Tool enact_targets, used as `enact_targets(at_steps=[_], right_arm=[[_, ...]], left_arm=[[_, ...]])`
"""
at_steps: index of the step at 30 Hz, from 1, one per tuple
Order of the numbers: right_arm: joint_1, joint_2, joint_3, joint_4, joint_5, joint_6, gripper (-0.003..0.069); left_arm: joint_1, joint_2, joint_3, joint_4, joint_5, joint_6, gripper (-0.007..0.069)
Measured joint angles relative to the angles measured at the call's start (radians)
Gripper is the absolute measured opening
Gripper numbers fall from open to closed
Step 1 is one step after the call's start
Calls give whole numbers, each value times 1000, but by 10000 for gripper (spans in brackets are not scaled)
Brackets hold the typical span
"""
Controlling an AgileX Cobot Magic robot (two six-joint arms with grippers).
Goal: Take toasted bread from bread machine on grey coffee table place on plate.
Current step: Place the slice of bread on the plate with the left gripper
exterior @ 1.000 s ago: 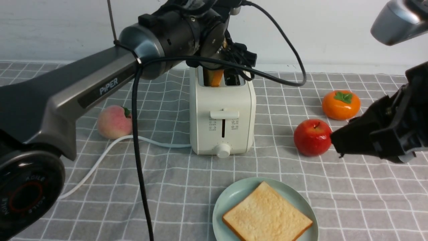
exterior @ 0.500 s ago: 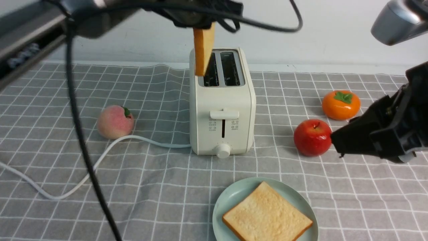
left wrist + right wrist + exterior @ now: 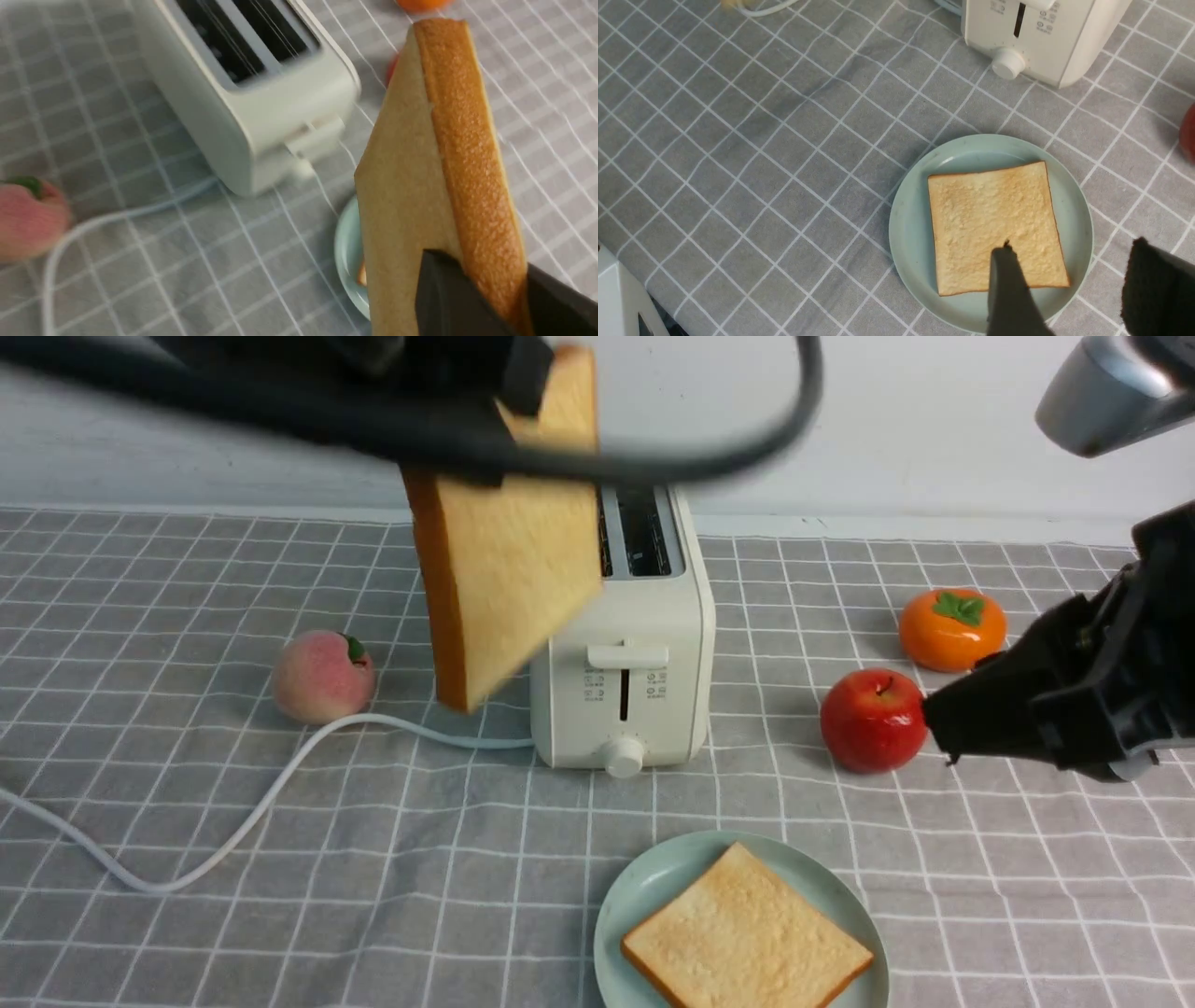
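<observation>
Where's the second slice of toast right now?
In the front view, it's raised in the left hand, left of and nearer than the toaster.

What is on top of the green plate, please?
One slice of toast lies flat on the plate. The right hand hides a small part in its wrist view; beneath the slice, nothing can be seen.

I see a grey table [image 3: 308, 924] with white lines. The toaster [image 3: 621, 653] stands on it. From the toaster, the plate [image 3: 653, 868] is nearer to me. The peach [image 3: 323, 677] is to its left, with the white cord [image 3: 280, 784] running out that way. The apple [image 3: 873, 720] and the orange fruit [image 3: 952, 629] are to its right.
</observation>
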State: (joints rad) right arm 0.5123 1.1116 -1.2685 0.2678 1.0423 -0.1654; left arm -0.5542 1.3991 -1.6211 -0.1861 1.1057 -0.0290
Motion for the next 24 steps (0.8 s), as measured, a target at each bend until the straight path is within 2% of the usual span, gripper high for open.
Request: enact_targets(at_steps=[2, 3, 4, 5, 8, 10, 14, 17, 24], right_arm=[[0, 1, 0, 4, -5, 0, 339], [0, 1, 0, 5, -5, 0, 339], [0, 5, 0, 9, -6, 0, 339], [0, 5, 0, 9, -6, 0, 339], [0, 18, 0, 19, -5, 0, 339], [0, 24, 0, 25, -5, 0, 337], [0, 32, 0, 41, -5, 0, 337], [0, 36, 0, 48, -3, 0, 337], [0, 38, 0, 53, 5, 0, 337]], left_arm=[[0, 10, 100, -112, -46, 91, 81], [0, 12, 122, -123, -61, 100, 81], [0, 40, 204, -229, -138, 180, 81], [0, 44, 222, -240, -157, 189, 81], [0, 141, 335, -447, -287, 345, 81], [0, 178, 344, -505, -297, 385, 81], [0, 279, 346, -724, -306, 504, 81], [0, 355, 346, -805, -305, 552, 81], [0, 449, 346, -813, -313, 522, 81]])
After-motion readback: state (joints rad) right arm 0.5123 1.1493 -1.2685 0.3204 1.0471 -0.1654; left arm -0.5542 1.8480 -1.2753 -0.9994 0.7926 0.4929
